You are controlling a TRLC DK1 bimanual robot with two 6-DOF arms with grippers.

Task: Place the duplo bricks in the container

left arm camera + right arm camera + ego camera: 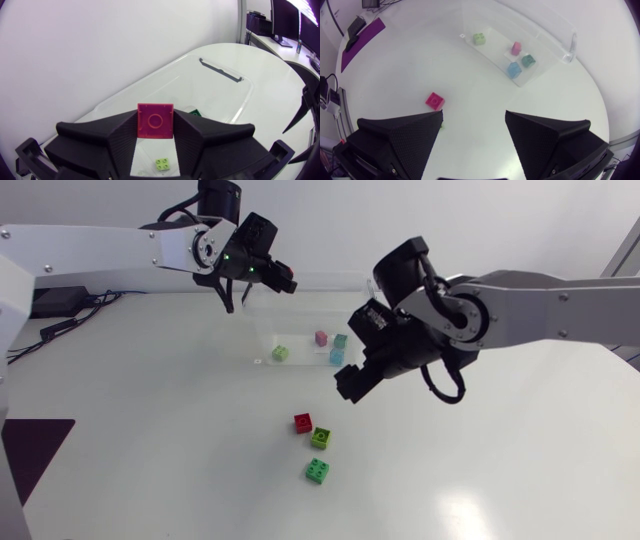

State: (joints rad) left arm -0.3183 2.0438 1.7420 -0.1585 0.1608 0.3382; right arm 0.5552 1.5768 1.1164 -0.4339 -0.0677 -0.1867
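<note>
My left gripper (285, 278) hangs over the back left of the clear container (262, 330), shut on a magenta duplo brick (155, 120) held between its fingers. Inside the container lie a light green brick (280, 353), a pink brick (321, 337), a teal brick (340, 340) and a light blue brick (337, 357). My right gripper (352, 385) stands open and empty just in front of the container's right end. On the table ahead of it lie a red brick (303, 423) and two green bricks (320, 438), (317, 470).
The container's clear walls and rim (220, 70) stand under the left gripper. A dark mat (35, 455) lies at the table's left edge. My right arm's thick links (470, 310) cross above the table to the right of the container.
</note>
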